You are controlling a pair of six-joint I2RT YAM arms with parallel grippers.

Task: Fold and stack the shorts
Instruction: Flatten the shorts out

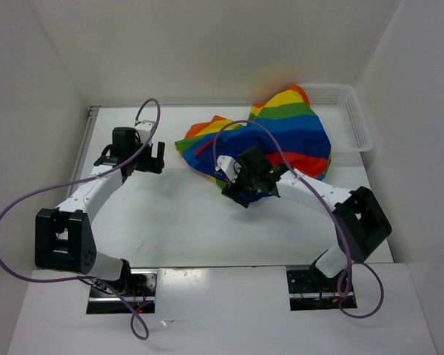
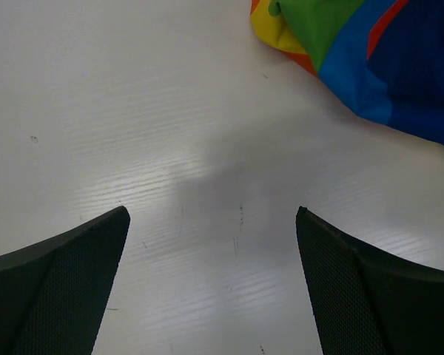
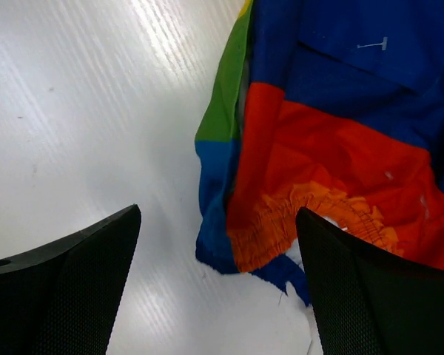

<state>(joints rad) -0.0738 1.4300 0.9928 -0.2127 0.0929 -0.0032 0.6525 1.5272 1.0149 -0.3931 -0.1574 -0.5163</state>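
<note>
The soft cloth shorts in broad rainbow stripes (image 1: 281,137) lie in a crumpled, unfolded heap on the far right part of the white table (image 1: 177,222). Their far end overlaps the left end of the white plastic mesh basket (image 1: 357,122) that sits in the far right corner. The left claw (image 1: 152,157) hangs over bare table just left of the heap, apart from the cloth. In the left wrist view its two dark fingers (image 2: 66,281) stand wide apart with nothing between them, and only a yellow, green and blue corner of the shorts (image 2: 385,66) shows at the upper right. The right claw (image 1: 237,194) is at the near edge of the heap. In the right wrist view its fingers (image 3: 362,281) are also spread wide and hold nothing. The gathered orange waistband (image 3: 311,211) and the red and blue panels of the shorts (image 3: 333,133) lie just ahead of the right-hand finger, while bare table shows ahead of the other.
</note>
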